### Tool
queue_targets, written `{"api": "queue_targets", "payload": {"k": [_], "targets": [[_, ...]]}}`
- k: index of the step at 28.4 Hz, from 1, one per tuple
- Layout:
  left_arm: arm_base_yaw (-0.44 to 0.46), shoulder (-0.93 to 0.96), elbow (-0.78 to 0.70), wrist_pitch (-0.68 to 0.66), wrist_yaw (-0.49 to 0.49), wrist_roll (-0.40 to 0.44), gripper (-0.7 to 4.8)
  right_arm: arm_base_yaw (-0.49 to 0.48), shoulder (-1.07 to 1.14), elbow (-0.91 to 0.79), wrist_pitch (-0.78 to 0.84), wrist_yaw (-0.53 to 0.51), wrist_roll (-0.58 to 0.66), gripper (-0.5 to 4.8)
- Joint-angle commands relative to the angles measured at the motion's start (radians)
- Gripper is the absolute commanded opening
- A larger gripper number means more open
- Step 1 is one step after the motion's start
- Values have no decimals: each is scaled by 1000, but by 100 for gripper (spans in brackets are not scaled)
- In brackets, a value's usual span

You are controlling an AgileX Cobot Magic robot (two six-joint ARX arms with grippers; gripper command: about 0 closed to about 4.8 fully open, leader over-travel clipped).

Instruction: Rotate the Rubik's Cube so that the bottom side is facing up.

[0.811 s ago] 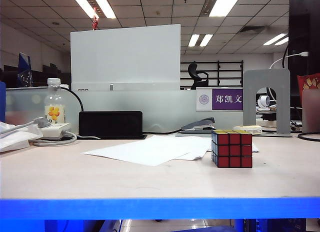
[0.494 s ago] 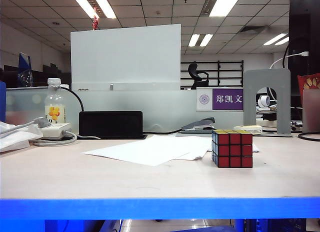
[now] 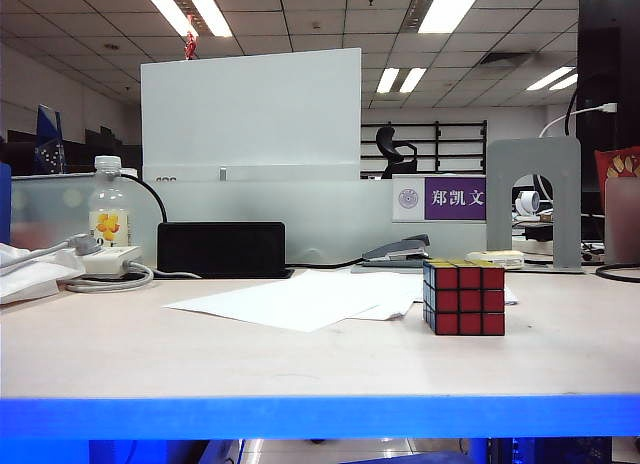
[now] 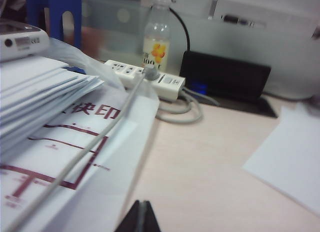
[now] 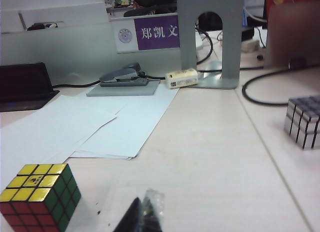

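Note:
The Rubik's Cube [image 3: 464, 297] stands on the pale table, right of the middle, with a red face toward the exterior camera and yellow stickers on top. In the right wrist view the Rubik's Cube [image 5: 40, 194] shows yellow on top, with red and green sides. My right gripper [image 5: 142, 217] is shut and well above the table, a short way beside the cube and apart from it; a scrap of clear film sits on its tip. Far from the cube, my left gripper [image 4: 141, 217] is shut and empty beside a stack of papers. Neither gripper shows in the exterior view.
White sheets [image 3: 300, 299] lie left of the cube. A black box [image 3: 221, 249], a bottle [image 3: 108, 209], a power strip [image 3: 105, 259], a stapler [image 3: 397, 251] and a grey bookend [image 3: 533, 199] line the back. A silver cube [image 5: 303, 120] and a black cable [image 5: 260, 87] lie further right.

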Motion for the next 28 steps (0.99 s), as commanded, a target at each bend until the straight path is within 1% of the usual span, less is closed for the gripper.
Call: {"api": "queue_targets", "payload": {"k": [1, 3, 5, 7, 9, 12, 14, 16, 17, 19, 20, 21, 22, 24, 26, 28], "targets": [[1, -2, 1, -8, 36, -85, -1, 0, -1, -8, -31, -5, 55, -3], [1, -2, 0, -23, 69, -109, 0, 0, -1, -8, -31, -41, 77, 14], [1, -2, 1, -21, 127, -148, 11, 0, -1, -5, -20, -78, 112, 27], [1, -2, 1, -11, 190, -173, 57, 0, -1, 0, -5, -100, 142, 33], [1, -2, 1, -5, 247, -174, 67, 0, 3, 12, -5, -109, 152, 62], [1, 13, 1, 7, 281, -178, 77, 0, 38, 35, -3, -130, 145, 129], [0, 45, 3, 39, 293, -181, 122, 0, 93, 54, 10, -142, 145, 149], [-2, 105, 6, 104, 332, -190, 144, 0, 167, 72, 65, -159, 145, 169], [-3, 149, 17, 133, 345, -192, 156, 0, 209, 81, 101, -163, 145, 178], [-18, 255, 51, 185, 360, -182, 164, 0, 313, 109, 183, -172, 145, 193], [-29, 311, 72, 208, 367, -159, 177, 0, 379, 132, 214, -175, 140, 196], [-45, 372, 96, 234, 370, -131, 185, 0, 435, 152, 229, -181, 131, 215], [-72, 458, 131, 263, 377, -100, 185, 0, 504, 178, 242, -206, 114, 237], [-135, 626, 206, 297, 385, -69, 186, 0, 613, 220, 257, -264, 99, 247], [-199, 784, 278, 328, 410, -62, 190, 0, 703, 264, 270, -318, 96, 255], [-272, 958, 370, 349, 476, -65, 189, 1, 732, 293, 283, -343, 96, 295]]}}
